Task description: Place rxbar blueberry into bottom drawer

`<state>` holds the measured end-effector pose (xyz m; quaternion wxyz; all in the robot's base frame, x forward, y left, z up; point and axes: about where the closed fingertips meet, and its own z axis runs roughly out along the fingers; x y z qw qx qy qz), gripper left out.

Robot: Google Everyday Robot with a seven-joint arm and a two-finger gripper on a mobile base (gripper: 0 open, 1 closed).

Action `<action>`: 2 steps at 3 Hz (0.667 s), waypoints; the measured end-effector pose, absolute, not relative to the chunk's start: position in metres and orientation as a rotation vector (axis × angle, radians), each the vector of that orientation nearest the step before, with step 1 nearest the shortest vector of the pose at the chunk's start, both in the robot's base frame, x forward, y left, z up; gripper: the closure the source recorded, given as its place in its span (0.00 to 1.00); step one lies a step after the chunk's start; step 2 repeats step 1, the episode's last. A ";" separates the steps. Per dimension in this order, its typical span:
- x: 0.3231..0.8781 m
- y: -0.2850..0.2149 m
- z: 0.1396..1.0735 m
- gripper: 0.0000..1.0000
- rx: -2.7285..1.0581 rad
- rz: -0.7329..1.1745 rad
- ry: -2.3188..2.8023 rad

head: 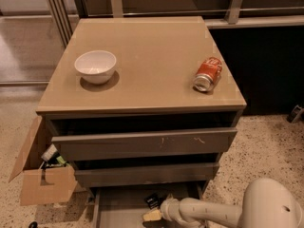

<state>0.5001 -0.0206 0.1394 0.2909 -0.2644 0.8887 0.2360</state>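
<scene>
The bottom drawer (118,210) is pulled out at the foot of the grey-taupe cabinet, and its flat grey floor shows. My gripper (153,209) reaches in from the lower right, over the drawer's middle, on a white arm (209,213). A small dark piece (152,200) at the gripper's tip looks like the rxbar blueberry, over the drawer floor. I cannot tell whether it is held or lying loose. The drawer's front part is cut off by the lower edge of the view.
The two upper drawers (142,144) stand slightly open above the gripper. A white bowl (95,66) and an orange-red soda can (208,73) on its side are on the cabinet top (147,56). An open cardboard box (45,182) stands at the cabinet's left.
</scene>
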 end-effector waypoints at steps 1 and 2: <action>0.500 -0.021 0.139 0.00 -0.705 0.629 2.370; 0.500 -0.021 0.139 0.00 -0.705 0.629 2.370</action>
